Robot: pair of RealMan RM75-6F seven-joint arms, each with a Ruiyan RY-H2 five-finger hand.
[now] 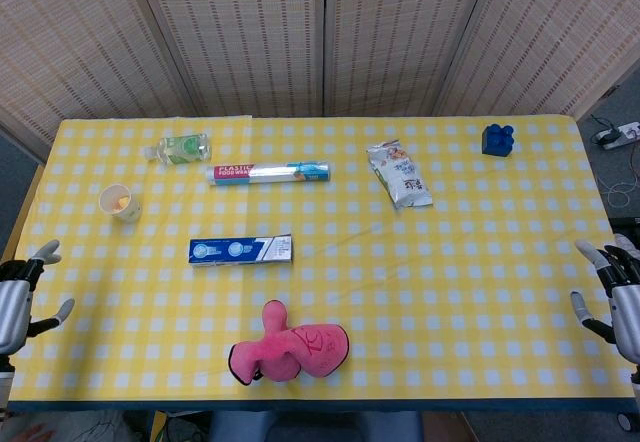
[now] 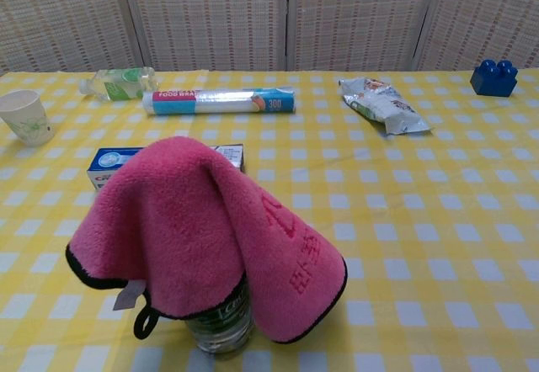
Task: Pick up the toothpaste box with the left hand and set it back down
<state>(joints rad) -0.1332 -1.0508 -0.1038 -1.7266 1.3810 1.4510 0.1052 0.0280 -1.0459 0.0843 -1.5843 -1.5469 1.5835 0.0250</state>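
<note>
Still untouched: toothpaste box (image 1: 241, 250) flat on bench (image 1: 450, 292), left of frame centre; left hand (image 1: 22, 297) at lower-left edge, fingers apart, empty. Could clip paper cup (image 1: 121, 202) or pink cloth (image 1: 290, 350) reaching in; could slip off thin box

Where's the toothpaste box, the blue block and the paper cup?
toothpaste box (image 1: 241, 250): head view, middle of its top face.
blue block (image 1: 497, 139): head view, its front side.
paper cup (image 2: 24, 117): chest view, its outer wall.
</note>
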